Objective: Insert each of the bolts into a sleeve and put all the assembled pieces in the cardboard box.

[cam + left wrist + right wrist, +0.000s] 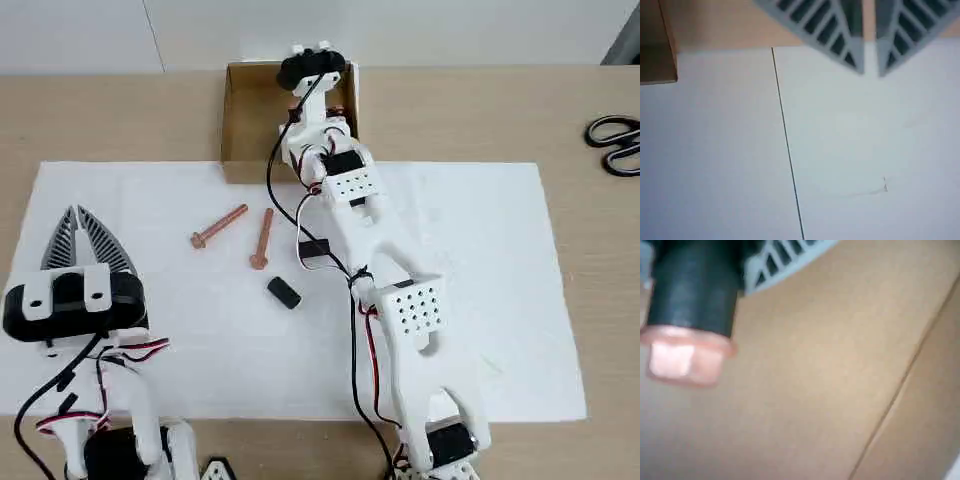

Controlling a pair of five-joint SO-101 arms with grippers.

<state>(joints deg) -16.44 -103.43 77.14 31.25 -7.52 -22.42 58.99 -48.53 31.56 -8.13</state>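
Release into the cardboard box [234, 112] was judged to be the step in hand; the right pincer [742, 270] was seen closed on an assembled piece [690, 295], a black sleeve with a copper bolt head showing at its free end; the piece was held over the box floor, apart from it, with its long axis roughly level across that floor, so that opening alone should be enough to drop it inside. The left pincer [78, 215] was placed at the near left of the paper sheet [480, 280], its fingers drawn almost together with nothing between them; two bolts [219, 227] were seen lying flat on the sheet between the arms, one slanted, the other pointing nearly straight away from the robot, with a loose sleeve [284, 293] near the latter's head; these were judged reachable by either arm, the left pincer being the free one.
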